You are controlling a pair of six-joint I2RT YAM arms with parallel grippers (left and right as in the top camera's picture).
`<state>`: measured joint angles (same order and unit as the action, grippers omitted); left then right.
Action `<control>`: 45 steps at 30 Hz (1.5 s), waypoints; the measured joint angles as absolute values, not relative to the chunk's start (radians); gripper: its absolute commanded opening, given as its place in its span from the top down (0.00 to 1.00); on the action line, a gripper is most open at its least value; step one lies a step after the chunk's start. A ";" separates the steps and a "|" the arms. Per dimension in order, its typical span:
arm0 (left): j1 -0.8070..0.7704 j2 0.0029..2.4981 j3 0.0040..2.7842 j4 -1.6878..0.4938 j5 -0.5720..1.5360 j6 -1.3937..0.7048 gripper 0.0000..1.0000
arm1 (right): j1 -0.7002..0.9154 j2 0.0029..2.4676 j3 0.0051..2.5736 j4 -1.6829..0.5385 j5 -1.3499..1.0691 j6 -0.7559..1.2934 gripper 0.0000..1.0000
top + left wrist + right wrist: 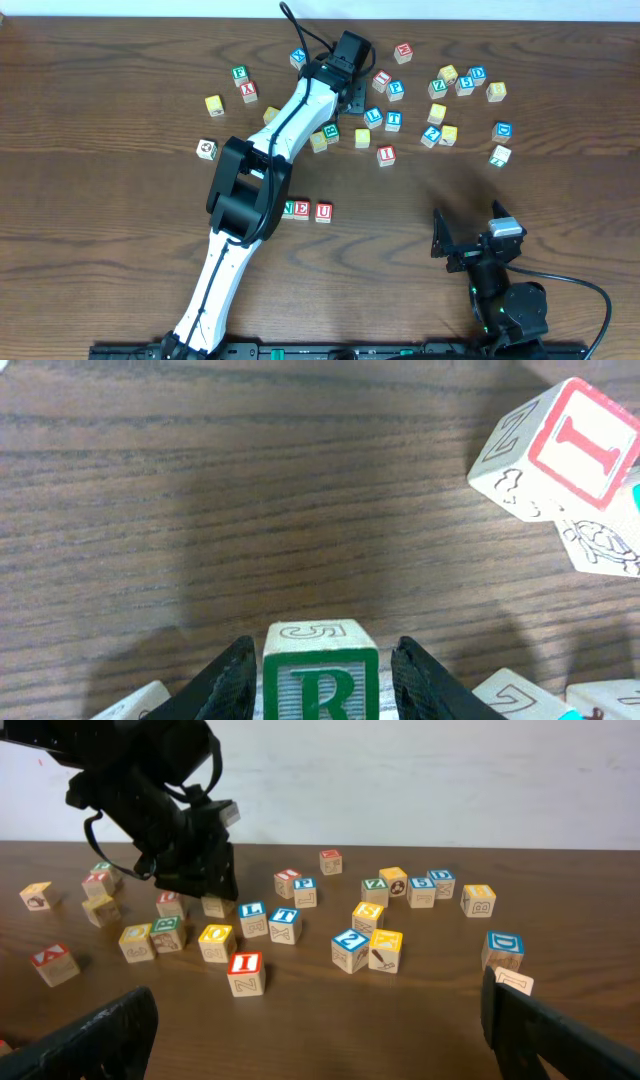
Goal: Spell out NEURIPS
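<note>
At the bottom centre of the left wrist view, the left gripper [322, 652] is open around the green R cube [320, 685], which has a 5 on a side face. At the upper right of that view lies the red I cube [585, 440]. Near the centre of the overhead view, the N cube [289, 208], E cube [302, 210] and U cube [323, 212] stand in a row. At the lower right, the right gripper [472, 237] is spread wide and holds nothing.

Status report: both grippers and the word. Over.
Left gripper open around R cube. Right gripper open, idle. N-E-U row laid down. I cube and loose cubes crowd the pickup.
</note>
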<state>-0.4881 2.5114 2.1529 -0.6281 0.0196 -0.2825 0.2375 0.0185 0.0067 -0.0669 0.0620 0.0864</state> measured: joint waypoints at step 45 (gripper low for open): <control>-0.488 2.511 2.153 -0.643 0.020 -0.279 0.71 | 0.237 0.019 0.007 -0.067 0.062 0.086 0.01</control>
<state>-0.4881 2.5114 2.1529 -0.6434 0.0196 -0.2790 0.2375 0.0185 0.0067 -0.0666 0.0620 0.0864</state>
